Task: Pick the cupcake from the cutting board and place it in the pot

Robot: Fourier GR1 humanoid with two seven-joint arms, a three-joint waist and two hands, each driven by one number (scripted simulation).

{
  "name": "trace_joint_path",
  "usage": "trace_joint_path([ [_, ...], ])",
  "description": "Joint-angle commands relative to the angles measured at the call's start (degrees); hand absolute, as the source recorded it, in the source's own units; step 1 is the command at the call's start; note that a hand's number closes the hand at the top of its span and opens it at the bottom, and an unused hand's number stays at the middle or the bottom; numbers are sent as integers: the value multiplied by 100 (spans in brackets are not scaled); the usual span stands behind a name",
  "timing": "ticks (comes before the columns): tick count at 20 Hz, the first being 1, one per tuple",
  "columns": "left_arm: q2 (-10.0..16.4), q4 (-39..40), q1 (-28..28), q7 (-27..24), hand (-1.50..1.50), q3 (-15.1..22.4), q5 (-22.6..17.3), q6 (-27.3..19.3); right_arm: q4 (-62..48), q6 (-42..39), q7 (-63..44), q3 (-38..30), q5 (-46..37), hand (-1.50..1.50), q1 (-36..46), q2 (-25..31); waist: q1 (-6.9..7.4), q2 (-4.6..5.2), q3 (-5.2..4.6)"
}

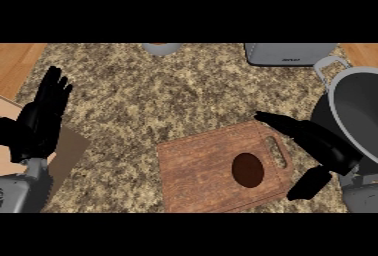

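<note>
We see the pot [358, 100] only in part: the view's right edge cuts it off, and the right hand [325, 147] covers its lower rim. That hand's thumb hides the near right corner of the cutting board [199, 170]. The cupcake [248, 170] shows only as a dark oval from above; we cannot tell its details. The left hand [40, 122] and its forearm cover part of a tan flat object [70, 150]. At the top, a grey round object [162, 48] and a grey box [288, 53] are cut off; the box's lettering is too small to read.
</note>
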State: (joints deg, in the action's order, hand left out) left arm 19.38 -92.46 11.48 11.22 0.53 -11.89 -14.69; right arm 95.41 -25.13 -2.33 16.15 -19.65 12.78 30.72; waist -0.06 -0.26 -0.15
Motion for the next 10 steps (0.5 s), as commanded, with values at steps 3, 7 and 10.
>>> trace_joint_path([
  [3, -273, -119, -213, -74, 0, 161, 257, -67, 633, -469, -1383, 535, -309, -150, -111, -480, 4, 17, 13],
  [7, -212, -256, -29, 247, 0, -172, 210, 115, 621, -856, -1339, 144, -300, -150, -112, -682, 5, 21, 15],
  [10, -184, -314, -194, 179, 0, -327, 246, 299, 493, -793, -1475, 358, -652, -150, -105, -1118, 17, 22, 15],
])
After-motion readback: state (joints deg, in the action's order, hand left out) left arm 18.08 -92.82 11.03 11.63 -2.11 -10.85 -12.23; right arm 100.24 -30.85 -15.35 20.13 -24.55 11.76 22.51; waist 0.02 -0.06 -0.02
